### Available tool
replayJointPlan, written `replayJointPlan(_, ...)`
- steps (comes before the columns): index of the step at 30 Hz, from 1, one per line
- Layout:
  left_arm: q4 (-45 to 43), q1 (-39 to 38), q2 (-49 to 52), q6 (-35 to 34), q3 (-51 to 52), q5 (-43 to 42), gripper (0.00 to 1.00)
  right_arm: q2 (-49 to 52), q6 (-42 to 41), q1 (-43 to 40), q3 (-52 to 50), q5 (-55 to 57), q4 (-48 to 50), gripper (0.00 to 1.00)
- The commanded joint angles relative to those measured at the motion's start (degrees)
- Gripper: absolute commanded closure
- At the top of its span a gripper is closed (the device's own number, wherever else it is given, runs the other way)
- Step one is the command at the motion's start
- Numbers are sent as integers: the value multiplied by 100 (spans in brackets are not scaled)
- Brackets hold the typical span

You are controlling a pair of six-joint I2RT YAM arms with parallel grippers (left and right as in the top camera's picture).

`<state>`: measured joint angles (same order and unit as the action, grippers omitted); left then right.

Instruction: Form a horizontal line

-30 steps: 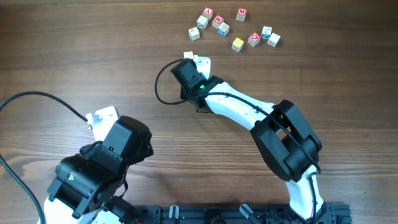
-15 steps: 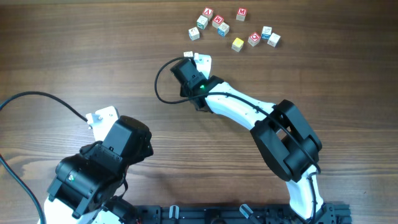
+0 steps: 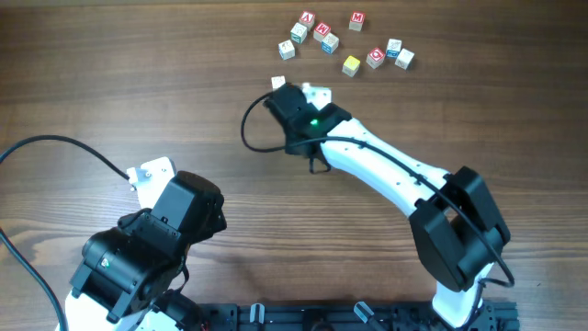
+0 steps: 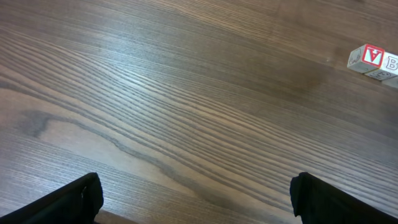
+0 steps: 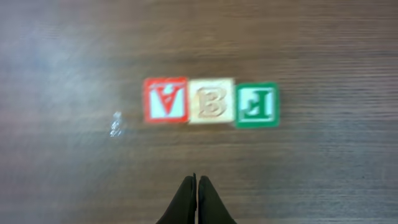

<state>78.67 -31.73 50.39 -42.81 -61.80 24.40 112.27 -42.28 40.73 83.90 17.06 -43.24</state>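
In the right wrist view three small cubes lie side by side in a straight row: a red-faced cube (image 5: pixel 165 99), a pale cube (image 5: pixel 212 99) and a green-faced cube (image 5: pixel 255 104). My right gripper (image 5: pixel 198 182) is shut and empty, just short of the row and apart from it. In the overhead view my right gripper (image 3: pixel 296 97) covers most of the row; only one cube's corner (image 3: pixel 278 84) shows. My left gripper (image 4: pixel 199 200) is open and empty over bare wood, far at the lower left (image 3: pixel 152 174). The red cube (image 4: pixel 372 56) shows at its top right.
Several loose letter cubes lie scattered at the back of the table, among them a yellow one (image 3: pixel 351 65) and a red one (image 3: pixel 356 18). The right arm's black cable (image 3: pixel 248 129) loops left of its wrist.
The right arm has swung, its elbow moving right and its wrist shifting a little right over the row. The cubes and the left arm have not moved.
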Motion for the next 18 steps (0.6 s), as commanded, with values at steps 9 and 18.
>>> replayJointPlan(9,4,11,-4,-118,11,96,0,-9,-739,-761,-1071,-1032,1106,96)
replayJointPlan(18,4,11,-4,-118,11,96,0,-52,-914,-758,-1069,-1064,866,96)
